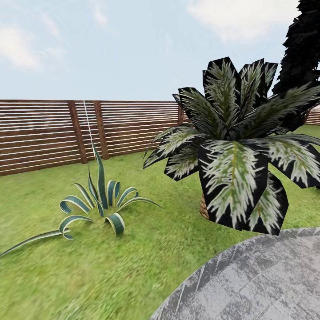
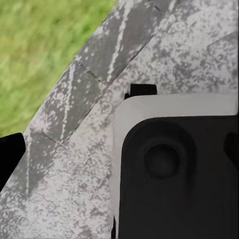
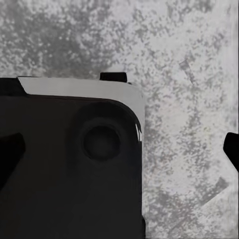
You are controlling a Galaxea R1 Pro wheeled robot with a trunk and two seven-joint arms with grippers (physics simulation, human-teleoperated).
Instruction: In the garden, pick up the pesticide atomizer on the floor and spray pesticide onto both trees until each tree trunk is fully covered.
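I am in the garden, facing green lawn (image 1: 133, 266) that runs to a brown slatted fence (image 1: 44, 133). The pesticide atomizer is out of view. My left gripper (image 2: 122, 157) hangs over grey stone paving (image 2: 74, 149); one dark fingertip (image 2: 10, 154) sits at the frame edge and nothing lies between the fingers. My right gripper (image 3: 124, 154) is open above the same paving (image 3: 189, 99), its fingertips (image 3: 231, 149) far apart and empty.
A broad striped-leaf plant (image 1: 235, 169) in a woven pot (image 1: 203, 209) stands close ahead on the right, beside a round stone slab (image 1: 266, 280). A low spiky green-and-white plant (image 1: 100, 204) grows on the left. A near-black tree (image 1: 304, 44) rises at far right. My black-and-white base (image 2: 174, 174) sits below the grippers.
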